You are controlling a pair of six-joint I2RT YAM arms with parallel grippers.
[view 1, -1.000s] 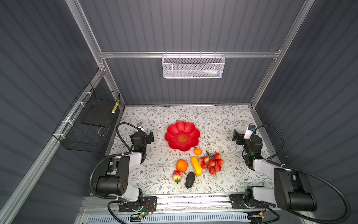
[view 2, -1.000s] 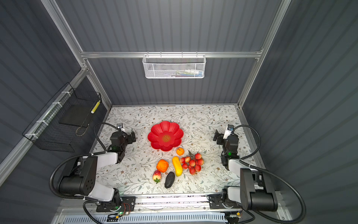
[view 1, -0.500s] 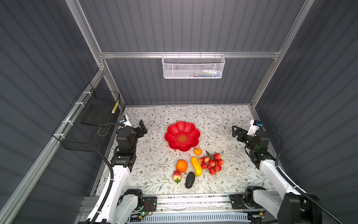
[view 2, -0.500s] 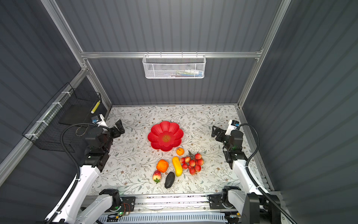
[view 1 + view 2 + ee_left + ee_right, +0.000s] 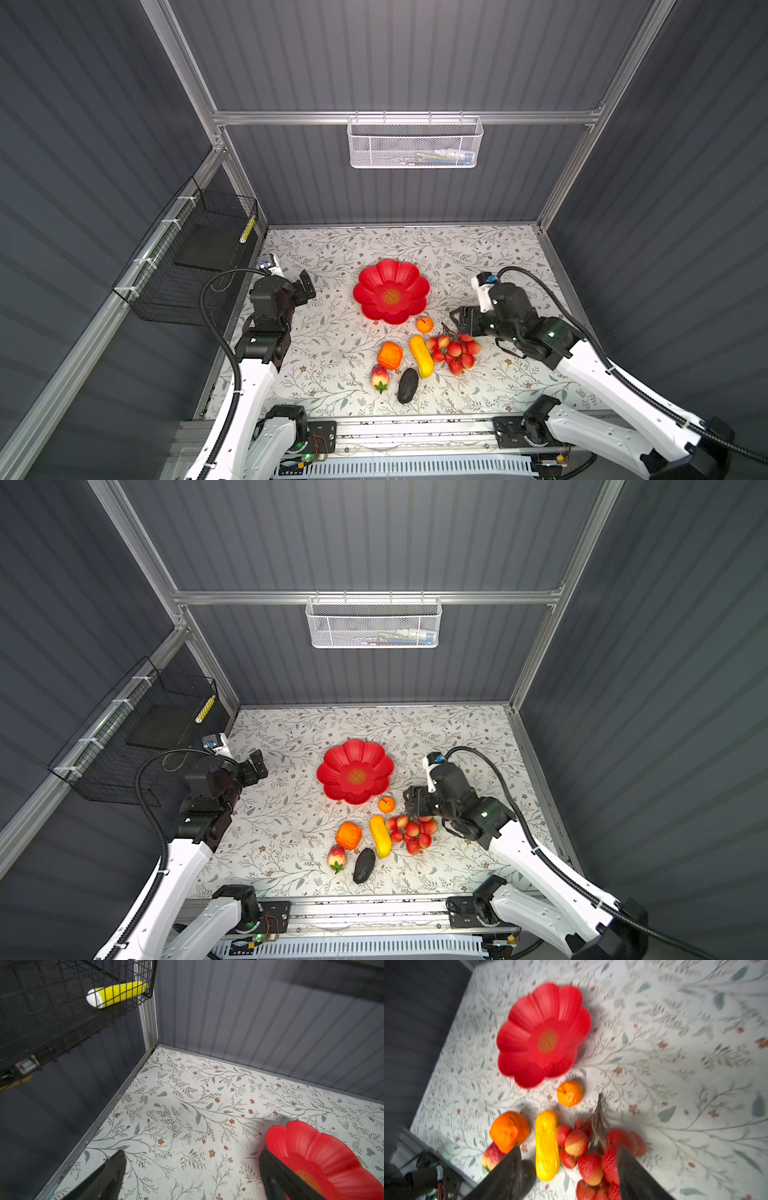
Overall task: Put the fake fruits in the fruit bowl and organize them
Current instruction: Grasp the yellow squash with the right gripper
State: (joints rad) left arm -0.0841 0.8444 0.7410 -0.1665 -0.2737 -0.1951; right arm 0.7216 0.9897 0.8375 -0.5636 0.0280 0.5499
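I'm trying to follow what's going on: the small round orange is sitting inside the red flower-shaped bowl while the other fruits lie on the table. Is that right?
Not quite. The round orange lies on the table just beside the fruit bowl, not inside it; the bowl is empty, as both top views show. The rest holds.

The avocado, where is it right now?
In both top views the avocado lies on the table near the front edge, between the strawberry and the yellow fruit.
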